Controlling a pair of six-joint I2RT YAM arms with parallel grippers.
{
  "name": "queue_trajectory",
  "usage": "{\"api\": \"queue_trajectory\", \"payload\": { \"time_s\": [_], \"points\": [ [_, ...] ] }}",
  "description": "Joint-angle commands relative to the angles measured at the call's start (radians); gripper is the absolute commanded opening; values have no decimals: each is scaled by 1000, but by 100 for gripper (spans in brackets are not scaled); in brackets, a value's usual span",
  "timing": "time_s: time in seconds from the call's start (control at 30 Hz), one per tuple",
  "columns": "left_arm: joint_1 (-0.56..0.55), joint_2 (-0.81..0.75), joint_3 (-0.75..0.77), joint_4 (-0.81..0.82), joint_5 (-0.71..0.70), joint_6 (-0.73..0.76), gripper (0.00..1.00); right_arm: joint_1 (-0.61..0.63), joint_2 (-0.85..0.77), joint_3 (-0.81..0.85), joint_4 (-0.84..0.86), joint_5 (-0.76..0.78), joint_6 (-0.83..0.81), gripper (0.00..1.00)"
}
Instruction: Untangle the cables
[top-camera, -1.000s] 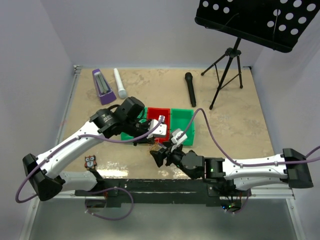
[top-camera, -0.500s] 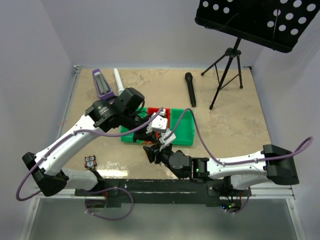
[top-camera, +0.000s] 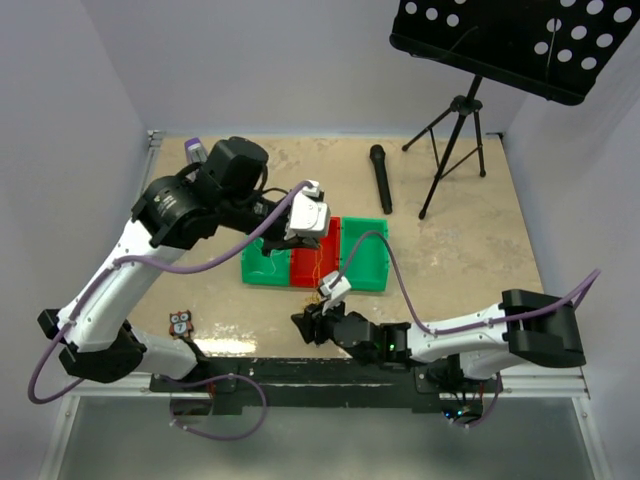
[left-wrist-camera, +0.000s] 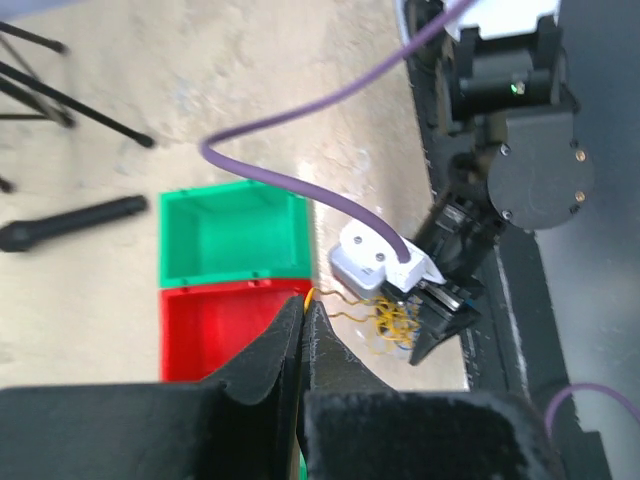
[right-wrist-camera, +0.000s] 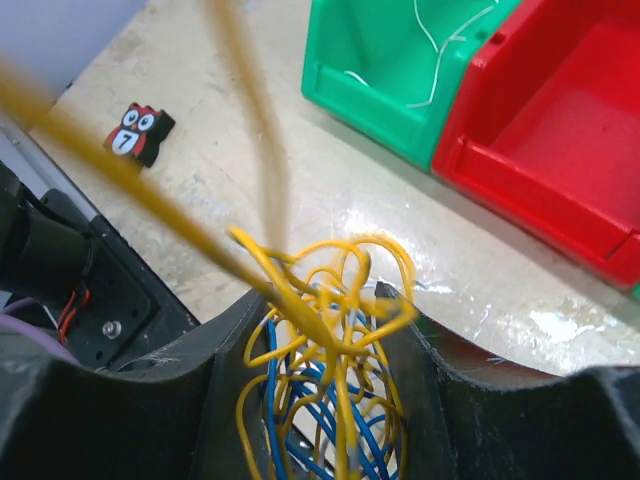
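At the far left of the tan table (top-camera: 470, 260), near its front edge, lies a small owl token (top-camera: 180, 322). The left gripper (left-wrist-camera: 305, 300) hangs raised above the bins, its fingers pinched tight on two yellow strands of the cables (right-wrist-camera: 330, 390). Those strands run taut down across the red bin (top-camera: 332, 245), which sits between two green ones. The left green bin (top-camera: 262, 268) holds a loose white wire (right-wrist-camera: 440, 50). The rest of the cables, a knot of yellow and blue loops, sits low at the table's front edge, just before the bins. It is clasped by the right gripper (right-wrist-camera: 322, 300), with loops pressing against both fingers. Farther right are the right green bin (top-camera: 365, 255), a black microphone (top-camera: 380, 178) and a music stand (top-camera: 500, 40).
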Motion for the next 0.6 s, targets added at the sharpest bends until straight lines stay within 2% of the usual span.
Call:
{"api": "queue_trajectory", "payload": {
  "time_s": [0.0, 0.3, 0.57],
  "points": [
    [-3, -14, 148, 88, -62, -28, 0, 11, 8, -38, -5, -25, 94, 48],
    [-3, -143, 155, 452, -278, -51, 0, 18, 77, -27, -50, -48, 189, 50],
    [-3, -234, 29, 821, -449, -41, 0, 27, 84, -66, -60, -60, 301, 51]
  ]
}}
